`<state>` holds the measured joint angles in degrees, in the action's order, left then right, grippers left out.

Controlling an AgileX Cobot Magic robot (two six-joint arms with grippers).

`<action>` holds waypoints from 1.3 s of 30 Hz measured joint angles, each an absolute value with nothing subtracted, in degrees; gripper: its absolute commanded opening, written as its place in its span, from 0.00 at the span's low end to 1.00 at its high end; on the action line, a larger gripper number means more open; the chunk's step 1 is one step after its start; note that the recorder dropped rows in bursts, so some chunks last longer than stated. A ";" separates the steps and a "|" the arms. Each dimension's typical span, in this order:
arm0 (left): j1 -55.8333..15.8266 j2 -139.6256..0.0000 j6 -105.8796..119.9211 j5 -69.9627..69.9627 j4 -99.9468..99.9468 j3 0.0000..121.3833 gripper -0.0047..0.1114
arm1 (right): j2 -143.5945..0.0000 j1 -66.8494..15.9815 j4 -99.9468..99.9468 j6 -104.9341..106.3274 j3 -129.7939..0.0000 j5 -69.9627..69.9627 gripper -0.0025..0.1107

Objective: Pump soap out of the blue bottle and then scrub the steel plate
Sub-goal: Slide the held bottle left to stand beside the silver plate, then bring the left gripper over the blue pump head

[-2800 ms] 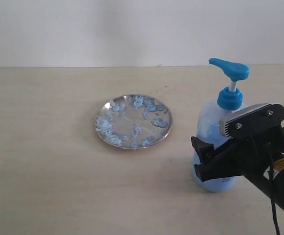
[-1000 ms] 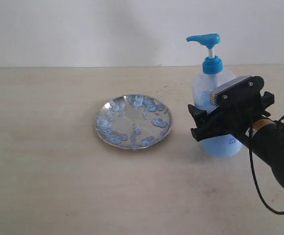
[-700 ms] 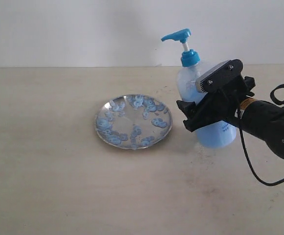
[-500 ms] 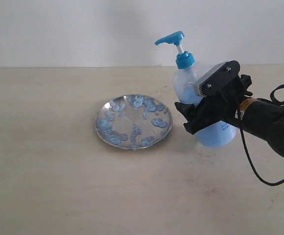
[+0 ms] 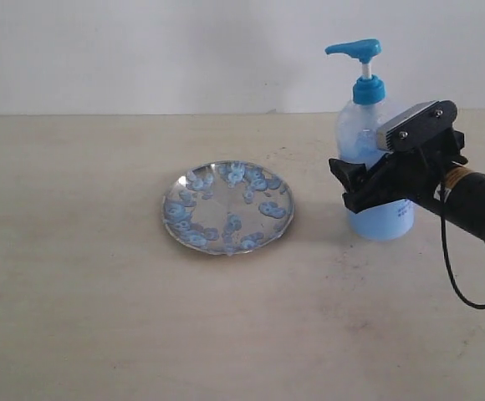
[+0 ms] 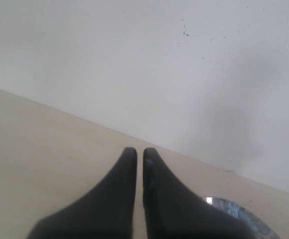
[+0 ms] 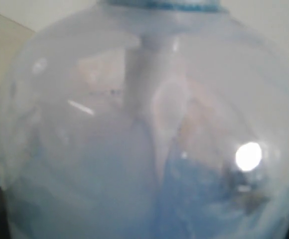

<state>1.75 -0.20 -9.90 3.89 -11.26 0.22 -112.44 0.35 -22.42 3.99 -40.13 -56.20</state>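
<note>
The blue bottle (image 5: 380, 196) stands upright to the right of the steel plate (image 5: 228, 207), its bright blue pump head (image 5: 355, 48) pointing left. My right gripper (image 5: 361, 174) is shut around the bottle's body from the right. In the right wrist view the bottle (image 7: 144, 124) fills the picture and hides the fingers. Light blue soap (image 5: 269, 209) lies in blobs and rings all over the plate. My left gripper (image 6: 140, 151) is shut with nothing in it and does not show in the exterior view; the plate's rim (image 6: 244, 215) shows beside it.
The beige table (image 5: 100, 292) runs back to a plain white wall (image 5: 142, 50). The right arm's black body and cable (image 5: 477, 209) reach in from the right edge.
My right gripper carried the bottle back and left and tilted it toward the plate. It has now swung it back right and set it upright.
</note>
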 measured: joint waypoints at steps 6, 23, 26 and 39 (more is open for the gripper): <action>1.75 -0.33 -9.79 3.89 -11.26 0.22 0.08 | -114.62 1.24 -25.02 2.97 -40.13 -60.53 0.02; 1.75 -5.52 -9.79 2.31 -13.76 0.22 0.08 | -117.70 1.75 -40.75 -1.98 -45.69 -62.02 0.02; 1.75 -7.82 -10.80 2.18 -15.04 0.22 0.08 | -117.72 1.75 -42.35 -3.41 -47.64 -59.21 0.02; -11.79 -43.17 -6.23 -3.65 -10.65 15.39 0.08 | -117.72 1.75 -42.97 -4.08 -48.08 -57.11 0.02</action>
